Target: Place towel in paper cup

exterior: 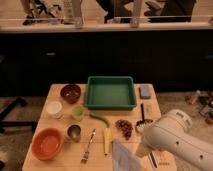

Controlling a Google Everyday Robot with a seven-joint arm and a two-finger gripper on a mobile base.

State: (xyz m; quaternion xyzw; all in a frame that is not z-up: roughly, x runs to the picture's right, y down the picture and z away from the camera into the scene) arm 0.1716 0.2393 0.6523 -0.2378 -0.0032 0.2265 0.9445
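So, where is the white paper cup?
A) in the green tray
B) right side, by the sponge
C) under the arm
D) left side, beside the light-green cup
D: the paper cup stands at the left beside the light-green cup; the gripper is front right, at the towel.

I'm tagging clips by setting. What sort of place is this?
Probably an office or lab test area, not a home kitchen: a small table of dishes and a green tray, a long dark counter behind. The gripper is low right, by the towel.
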